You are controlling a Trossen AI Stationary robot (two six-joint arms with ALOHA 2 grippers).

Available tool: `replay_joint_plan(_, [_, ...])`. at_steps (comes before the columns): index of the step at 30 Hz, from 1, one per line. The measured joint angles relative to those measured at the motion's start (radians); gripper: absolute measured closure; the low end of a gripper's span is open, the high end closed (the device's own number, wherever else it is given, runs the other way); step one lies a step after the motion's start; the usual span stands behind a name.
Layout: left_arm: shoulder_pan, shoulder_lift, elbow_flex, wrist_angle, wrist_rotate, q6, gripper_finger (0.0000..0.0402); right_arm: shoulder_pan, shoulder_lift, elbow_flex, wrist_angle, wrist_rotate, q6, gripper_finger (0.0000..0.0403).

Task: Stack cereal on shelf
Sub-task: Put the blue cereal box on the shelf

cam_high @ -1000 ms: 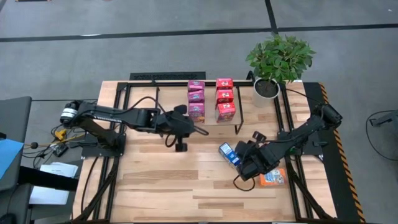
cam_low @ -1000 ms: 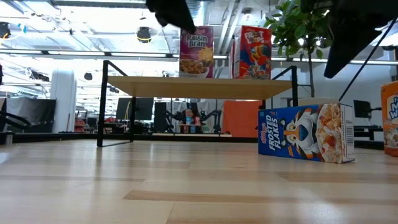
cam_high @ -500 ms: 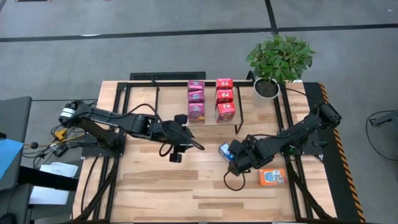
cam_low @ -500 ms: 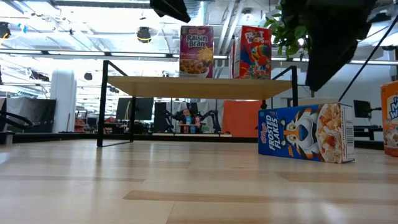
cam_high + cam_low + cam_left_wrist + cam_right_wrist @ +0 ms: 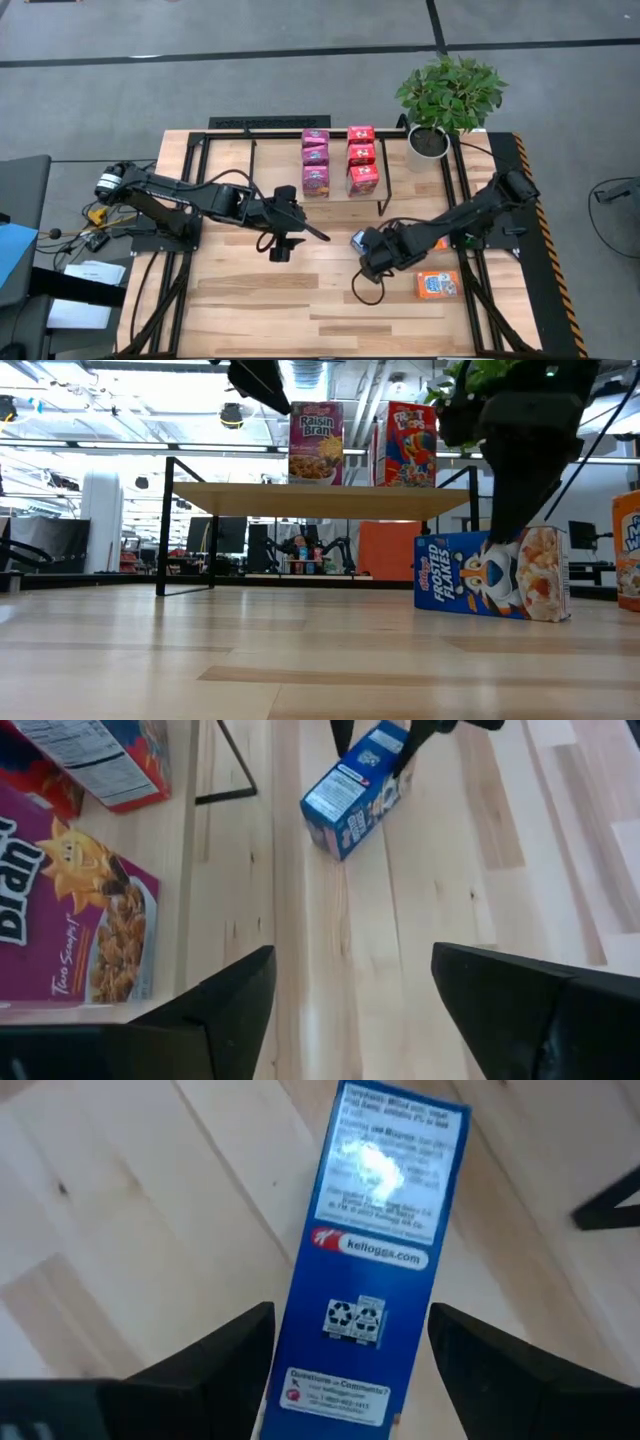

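Spanning the far middle of the table (image 5: 250,300), the shelf (image 5: 270,160) carries three magenta Raisin Bran boxes (image 5: 316,160) beside three red boxes (image 5: 361,160). Right gripper (image 5: 368,252), fingers wide, straddles the blue Frosted Flakes box (image 5: 490,575) without pinching it. Left gripper (image 5: 285,215), fingers wide and empty, hangs near the shelf front. Orange box (image 5: 437,285) lies near right.

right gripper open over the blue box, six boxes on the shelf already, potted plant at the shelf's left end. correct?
Not quite: the potted plant is at the right end of the shelf, per the high view. The right gripper, open over the blue box, and six boxes stand.
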State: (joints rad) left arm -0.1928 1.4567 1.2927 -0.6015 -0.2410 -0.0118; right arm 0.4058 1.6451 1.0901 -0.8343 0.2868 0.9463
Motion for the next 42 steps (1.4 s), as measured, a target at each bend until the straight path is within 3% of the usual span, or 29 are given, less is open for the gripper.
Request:
replay_joint_plan(12, [0.000,0.000,-0.004,-0.023,-0.008,-0.044,0.0141,-0.017,0.013,0.000,-0.002,0.000,0.041,0.0123])
replay_joint_plan(25, [0.000,0.000,-0.004,-0.022,-0.008,-0.059,0.0141,-0.004,0.013,0.000,0.009,0.002,0.015,0.0249])
replay_joint_plan(28, [0.000,0.000,-0.004,-0.013,0.002,-0.047,0.0141,0.006,0.013,0.000,0.054,0.019,-0.028,0.0253])
replay_joint_plan(34, [0.000,-0.026,-0.005,0.070,0.136,0.012,0.0141,0.046,0.012,0.000,0.174,0.110,-0.109,0.0235])
replay_joint_plan(42, [0.004,-0.178,-0.050,0.193,0.125,0.076,0.0140,0.093,-0.014,0.000,0.359,0.200,-0.281,0.0234])
